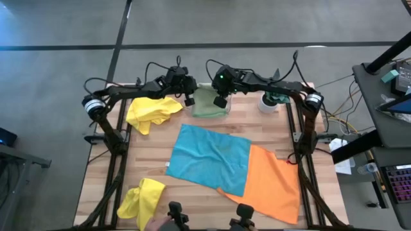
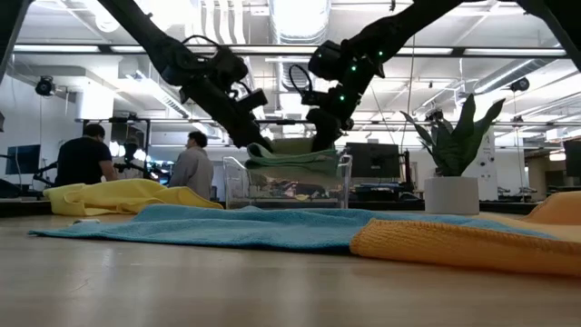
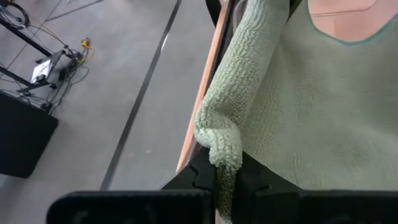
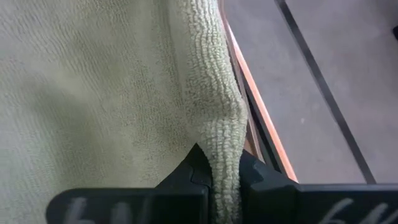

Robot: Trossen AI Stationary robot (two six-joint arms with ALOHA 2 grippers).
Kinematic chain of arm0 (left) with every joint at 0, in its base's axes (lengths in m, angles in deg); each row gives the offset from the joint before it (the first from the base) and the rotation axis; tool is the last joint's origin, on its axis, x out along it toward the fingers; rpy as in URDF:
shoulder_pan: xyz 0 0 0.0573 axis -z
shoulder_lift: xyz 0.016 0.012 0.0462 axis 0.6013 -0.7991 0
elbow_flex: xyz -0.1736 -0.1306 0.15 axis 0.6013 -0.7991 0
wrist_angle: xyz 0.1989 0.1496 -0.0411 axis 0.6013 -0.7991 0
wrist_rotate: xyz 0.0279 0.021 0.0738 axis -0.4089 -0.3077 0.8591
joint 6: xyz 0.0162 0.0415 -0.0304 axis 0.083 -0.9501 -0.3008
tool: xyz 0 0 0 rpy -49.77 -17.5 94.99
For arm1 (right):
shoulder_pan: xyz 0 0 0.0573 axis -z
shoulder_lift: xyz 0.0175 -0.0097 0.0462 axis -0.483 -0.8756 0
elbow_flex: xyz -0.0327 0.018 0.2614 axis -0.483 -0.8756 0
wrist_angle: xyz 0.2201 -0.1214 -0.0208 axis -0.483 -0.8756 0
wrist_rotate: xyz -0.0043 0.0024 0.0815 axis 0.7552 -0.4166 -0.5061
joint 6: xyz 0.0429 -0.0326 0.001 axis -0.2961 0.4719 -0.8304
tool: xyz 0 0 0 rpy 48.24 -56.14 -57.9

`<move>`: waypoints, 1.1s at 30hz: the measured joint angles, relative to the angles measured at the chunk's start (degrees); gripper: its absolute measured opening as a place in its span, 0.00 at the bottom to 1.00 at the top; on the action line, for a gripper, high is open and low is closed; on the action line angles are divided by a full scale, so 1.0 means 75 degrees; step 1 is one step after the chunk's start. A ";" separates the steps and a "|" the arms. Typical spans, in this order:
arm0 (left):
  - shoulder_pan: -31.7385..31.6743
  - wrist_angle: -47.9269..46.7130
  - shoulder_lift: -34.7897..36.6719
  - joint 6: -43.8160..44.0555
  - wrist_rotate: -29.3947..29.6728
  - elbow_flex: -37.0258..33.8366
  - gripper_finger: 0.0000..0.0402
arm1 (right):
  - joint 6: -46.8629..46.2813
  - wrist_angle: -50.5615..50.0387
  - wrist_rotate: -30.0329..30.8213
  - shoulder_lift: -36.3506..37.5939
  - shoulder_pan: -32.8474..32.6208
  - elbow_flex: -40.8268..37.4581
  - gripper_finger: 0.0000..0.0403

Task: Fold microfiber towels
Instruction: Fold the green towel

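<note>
Wooden desk point(image 1: 212, 208), far edge: both end effectors, left point(image 1: 189, 97) and right point(image 1: 220, 101), clamp the sage green towel point(image 1: 209, 102) over the clear tray point(image 2: 343, 186). Uneven release could drape it across the rim.

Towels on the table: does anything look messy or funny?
Yes. The two yellow towels lie crumpled in heaps, not flat. The orange towel lies near the table's near edge, overlapping the blue towel. The green towel is held up by the left hand and right hand.
</note>
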 joint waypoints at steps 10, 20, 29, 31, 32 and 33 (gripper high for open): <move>-0.0058 0.0271 -0.0146 -0.0567 0.0047 -0.0006 0.00 | 0.0129 0.0143 0.0313 -0.0121 0.0006 -0.0003 0.02; -0.0064 0.0287 -0.0146 -0.0801 -0.0226 -0.0190 0.00 | 0.0156 0.0143 0.0277 -0.0122 -0.0018 -0.0132 0.02; -0.0052 0.0212 -0.0132 -0.1005 -0.0902 -0.0271 0.00 | 0.0266 0.0057 0.0398 -0.0111 -0.0319 -0.0363 0.02; -0.0052 0.0230 -0.0128 -0.1007 -0.0931 -0.0271 0.00 | 0.0366 0.0112 0.0476 -0.0111 -0.0329 -0.0385 0.02; -0.0052 0.0229 -0.0128 -0.1005 -0.0941 -0.0266 0.00 | 0.0404 0.0155 0.0571 -0.0111 -0.0329 -0.0388 0.02; -0.0055 0.0232 -0.0125 -0.1014 -0.0944 -0.0250 0.00 | 0.0451 0.0207 0.0725 -0.0109 -0.0328 -0.0388 0.02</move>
